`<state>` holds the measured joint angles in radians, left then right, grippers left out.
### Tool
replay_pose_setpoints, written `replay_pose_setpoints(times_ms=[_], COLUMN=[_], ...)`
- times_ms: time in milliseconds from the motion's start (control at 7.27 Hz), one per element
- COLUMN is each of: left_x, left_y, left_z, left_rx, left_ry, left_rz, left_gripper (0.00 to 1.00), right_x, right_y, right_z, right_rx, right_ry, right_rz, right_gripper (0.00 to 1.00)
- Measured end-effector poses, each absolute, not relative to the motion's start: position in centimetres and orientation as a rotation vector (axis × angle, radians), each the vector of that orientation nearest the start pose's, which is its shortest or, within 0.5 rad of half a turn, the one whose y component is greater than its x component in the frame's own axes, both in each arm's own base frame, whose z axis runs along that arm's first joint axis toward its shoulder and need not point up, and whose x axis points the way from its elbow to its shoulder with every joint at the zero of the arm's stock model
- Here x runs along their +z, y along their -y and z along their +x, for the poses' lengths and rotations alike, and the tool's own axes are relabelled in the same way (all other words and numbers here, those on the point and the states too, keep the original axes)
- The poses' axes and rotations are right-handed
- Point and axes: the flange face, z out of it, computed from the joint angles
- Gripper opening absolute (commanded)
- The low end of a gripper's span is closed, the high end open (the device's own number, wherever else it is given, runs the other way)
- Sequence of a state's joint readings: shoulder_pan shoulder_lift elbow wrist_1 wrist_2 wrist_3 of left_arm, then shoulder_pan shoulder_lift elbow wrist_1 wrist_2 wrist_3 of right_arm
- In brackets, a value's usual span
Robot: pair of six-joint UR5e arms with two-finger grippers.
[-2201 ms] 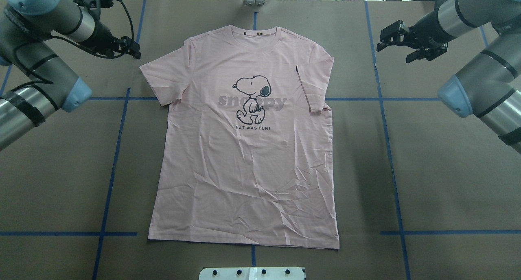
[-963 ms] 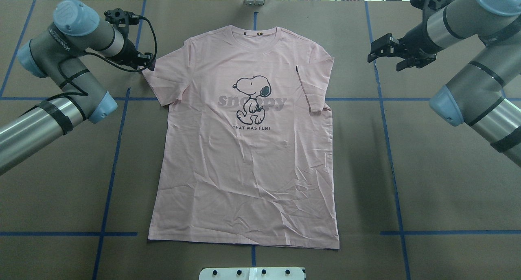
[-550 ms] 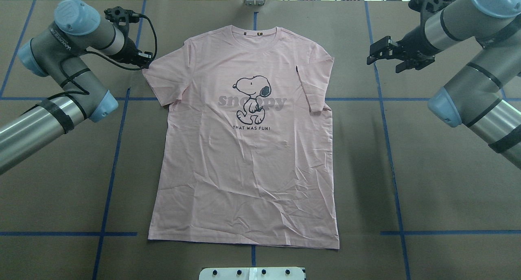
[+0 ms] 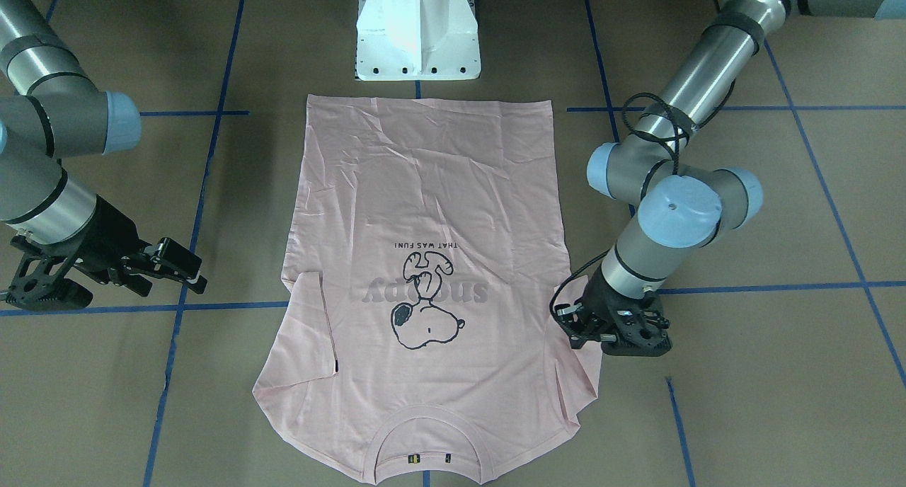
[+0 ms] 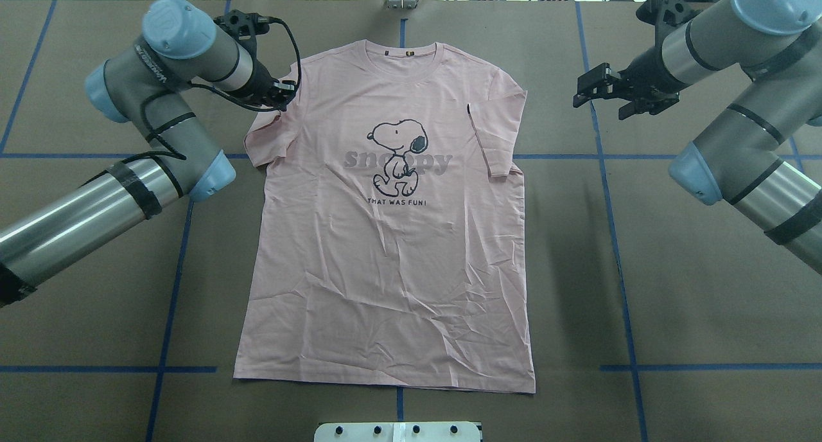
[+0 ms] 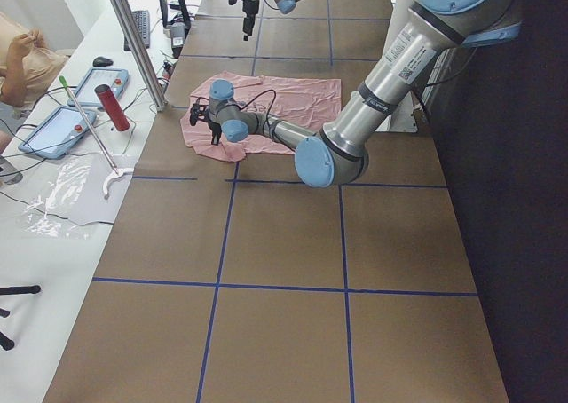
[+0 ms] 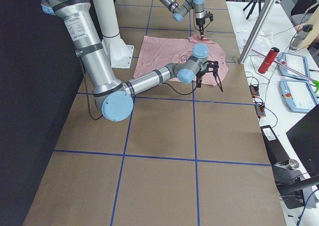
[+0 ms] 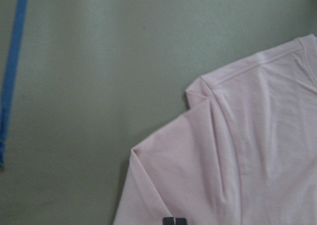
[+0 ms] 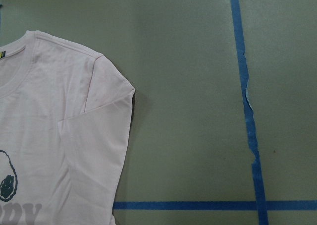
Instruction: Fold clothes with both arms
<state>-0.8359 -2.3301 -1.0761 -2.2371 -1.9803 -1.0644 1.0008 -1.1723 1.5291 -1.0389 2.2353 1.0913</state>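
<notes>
Left hand (image 5: 284, 97): fingers pinched together on the hem of the left sleeve (image 5: 270, 133). Cloth there bunches into pleats and tents up toward the wrist.

Right hand (image 5: 598, 100): fingers spread, holding nothing, hovering over bare bench (image 5: 674, 288), well apart from the shirt's right edge.

Step in hand, as judged: folding the left sleeve in over the chest. Right sleeve (image 5: 491, 140) already lies turned inward. Next move calls for carrying the pinched hem right, laying it flat, then letting go.

T-shirt (image 5: 385, 249): pale pink, spread face-up mid-bench, collar (image 5: 404, 56) at the far end. Snoopy print (image 5: 397, 156) showing, lower half creased.
</notes>
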Motion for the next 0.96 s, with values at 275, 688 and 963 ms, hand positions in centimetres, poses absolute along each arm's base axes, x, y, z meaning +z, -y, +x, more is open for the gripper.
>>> replay_pose_setpoints(times_ms=[275,688,963], left_x=[31.3,29.6,30.0], left_y=[67.5,69.6,69.7], left_z=[49.5,50.7,51.0], left_rx=[-0.154,-0.207,-0.216], left_ry=[-0.94,-0.903,-0.889], left_rz=[0.273,0.311,0.322], left_gripper=[0.0,0.0,0.6], right_x=[39.0,39.0,39.0], right_y=[59.0,58.9,58.8], right_z=[-29.8,-30.0,-30.2], right_rx=[0.173,0.17,0.167], right_ry=[1.046,1.045,1.046], right_rz=[0.115,0.113,0.115], right_gripper=[1.0,1.0,1.0])
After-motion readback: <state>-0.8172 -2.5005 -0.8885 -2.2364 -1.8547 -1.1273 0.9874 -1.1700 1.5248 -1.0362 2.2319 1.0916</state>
